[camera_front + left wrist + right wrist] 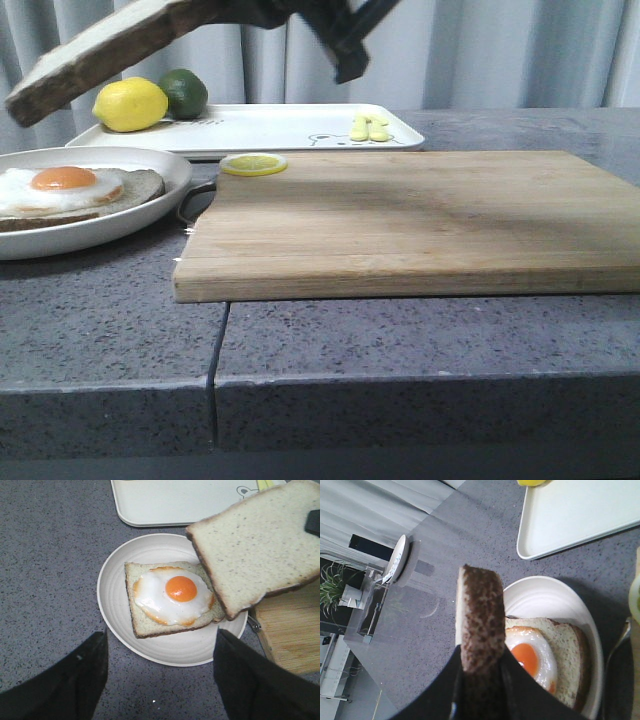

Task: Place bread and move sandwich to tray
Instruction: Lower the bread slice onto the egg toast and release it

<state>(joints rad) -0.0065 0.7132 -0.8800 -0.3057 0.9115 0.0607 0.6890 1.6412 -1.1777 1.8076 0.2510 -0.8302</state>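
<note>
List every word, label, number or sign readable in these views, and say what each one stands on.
No legible text in any view.
Large flat white rectangular tray: a small printed line drawing and yellow marks, plus a faint dark mark near the yellow lemon, too small and blurred to read as words.
Wooden cutting board, round white plate, held pale bread slice: no writing visible.

Pale grey curtains (pixel 520 55) are hung across the back; a speckled grey stone table (pixel 110 330) is seen below, evenly lit.
</note>
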